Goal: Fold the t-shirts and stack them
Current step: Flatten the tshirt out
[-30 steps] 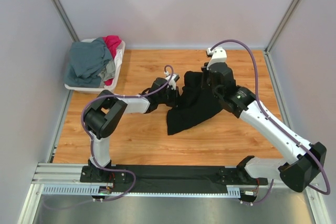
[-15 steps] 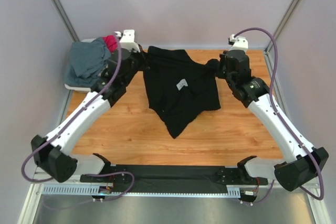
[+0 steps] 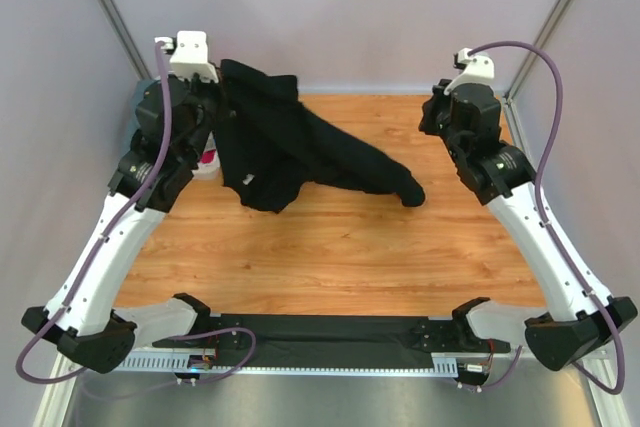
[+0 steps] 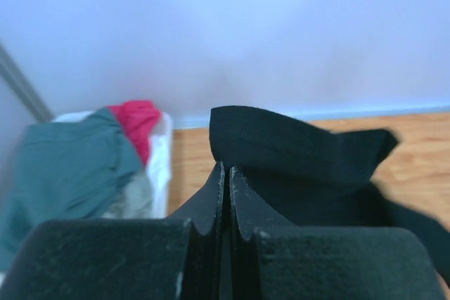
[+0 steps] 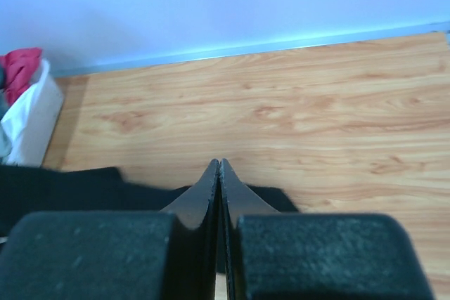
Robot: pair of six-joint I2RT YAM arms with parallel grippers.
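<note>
Left gripper [image 4: 225, 173] is clamped shut on the black t-shirt [image 3: 300, 142], lifted at the far left, its tail trailing onto the wooden table [image 3: 350, 257]. Right gripper [image 5: 219, 170] is closed and empty, having dropped the corner it held a moment ago. Behind, a white basket [image 4: 160, 163] holds the grey-blue t-shirt [image 4: 70, 166] and the magenta t-shirt [image 4: 137, 121].

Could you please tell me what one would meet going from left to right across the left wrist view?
grey-blue t-shirt → magenta t-shirt → black t-shirt
</note>
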